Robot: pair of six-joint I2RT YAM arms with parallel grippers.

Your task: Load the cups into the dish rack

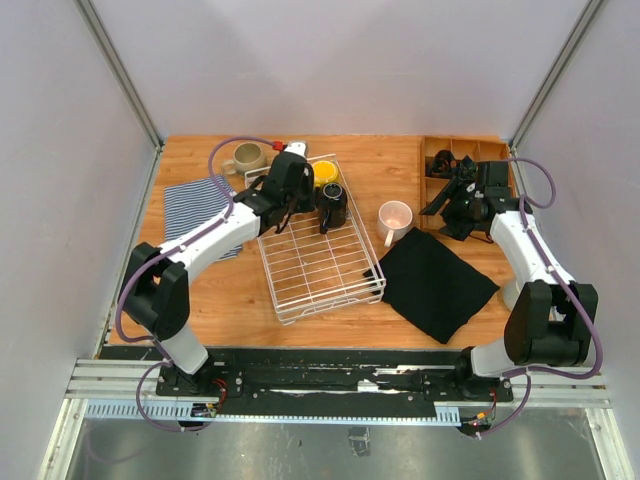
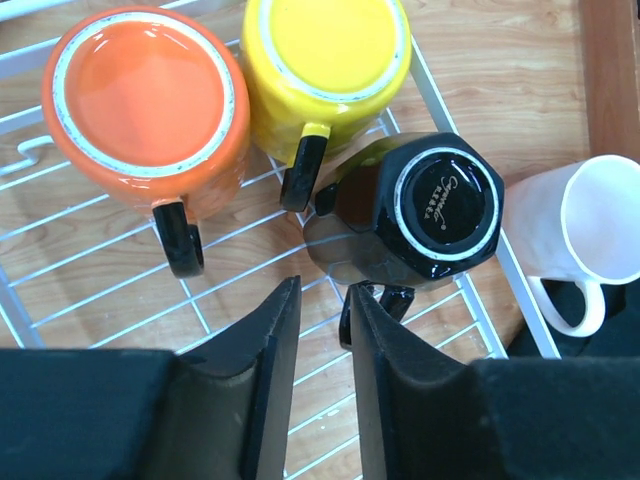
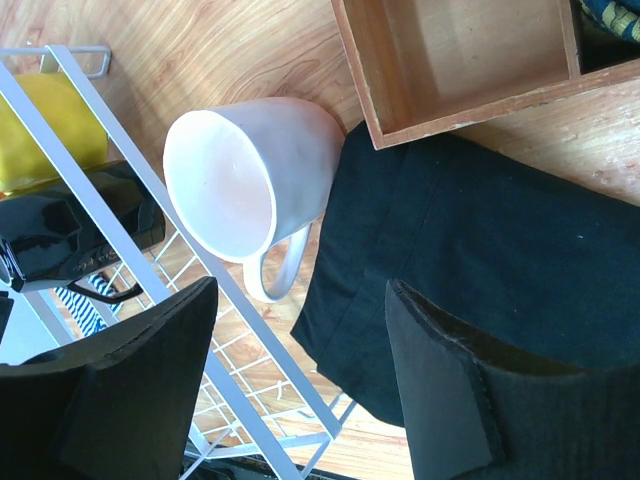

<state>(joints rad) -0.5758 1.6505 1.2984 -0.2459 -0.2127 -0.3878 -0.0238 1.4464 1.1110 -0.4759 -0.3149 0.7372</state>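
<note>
A light wooden table (image 1: 200, 300) fills the middle of the top view, shut in by plain pale grey walls (image 1: 350, 60) at the left, back and right. Two slanted metal posts (image 1: 120, 70) (image 1: 557, 70) run down the back corners at upper left and upper right. Along the bottom lies an aluminium rail (image 1: 110, 385), with grey floor (image 1: 300, 445) below it; the light is even and the shadows soft.

Three cups (image 1: 332, 205) in dish rack (image 1: 320, 265); fourth cup (image 1: 394, 220) outside, right; another outside, upper left.
</note>
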